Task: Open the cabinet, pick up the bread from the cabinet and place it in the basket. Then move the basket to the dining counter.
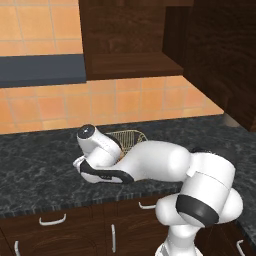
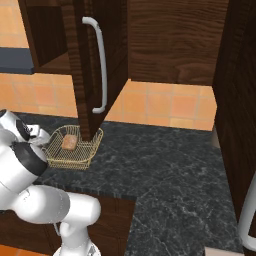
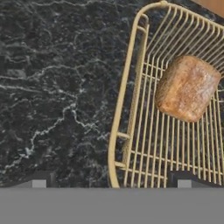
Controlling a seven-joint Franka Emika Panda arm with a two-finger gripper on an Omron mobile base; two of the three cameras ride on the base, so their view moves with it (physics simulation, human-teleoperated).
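The open end effector (image 3: 111, 181) stands at the bottom of the hand view astride the basket (image 3: 127, 87) rim, gripping nothing, the bread (image 3: 187, 87) lying inside at upper right.

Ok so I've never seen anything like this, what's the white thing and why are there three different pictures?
The white thing is a robot arm in a computer-rendered kitchen. Two pictures come from cameras on its base, looking over it from the left and from the right. The third comes from a camera on its hand, looking down past its open gripper, which holds nothing. On the black counter sits a wire basket with a piece of bread in it. One fingertip is outside the basket's rim, the other over its mesh. Above, the dark cabinet's door with the silver handle stands open.
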